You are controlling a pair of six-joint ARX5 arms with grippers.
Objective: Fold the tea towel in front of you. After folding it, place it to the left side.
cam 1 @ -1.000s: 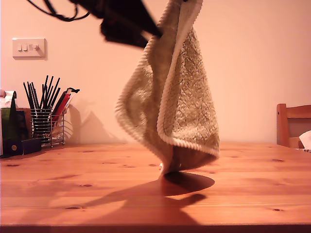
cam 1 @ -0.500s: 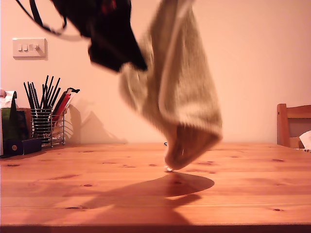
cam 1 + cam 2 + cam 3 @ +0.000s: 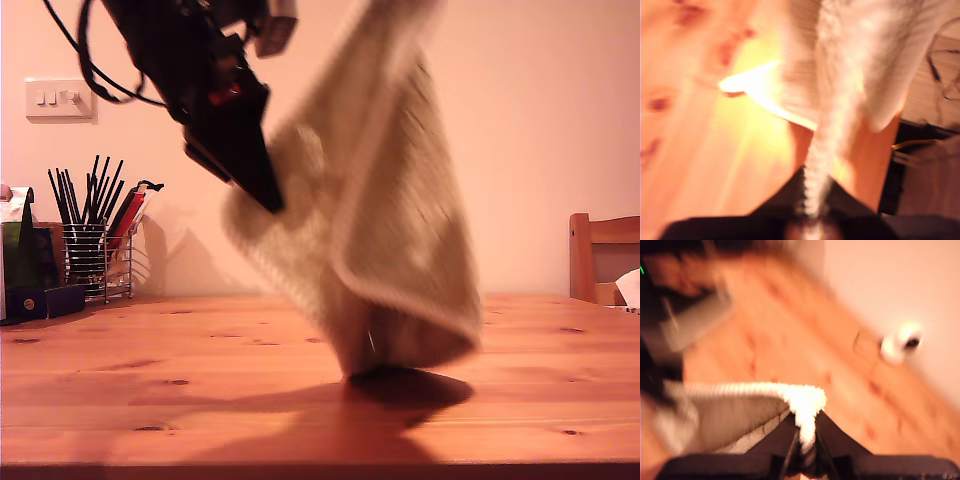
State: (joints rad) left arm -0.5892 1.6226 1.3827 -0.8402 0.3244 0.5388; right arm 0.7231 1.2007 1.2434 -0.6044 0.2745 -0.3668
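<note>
Exterior view: the tea towel (image 3: 390, 250) swings above the table (image 3: 150, 400), each pincer clamped on its corded hem (image 3: 815, 190); such a thin, blurred hold risks slipping and dropping it.

Warm orange cast; wrist views motion-blurred; tea towel (image 3: 370, 230) smeared, dark shadow beneath on table (image 3: 120, 400).

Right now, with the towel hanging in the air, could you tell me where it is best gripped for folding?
Grip it by the corded hem along its upper edge, coming in edge-on so the jaws close across the cord. The towel hangs limp and fluffy, so that thick ridge is the firmest hold. My first pincer and second pincer are each shut on it.
</note>
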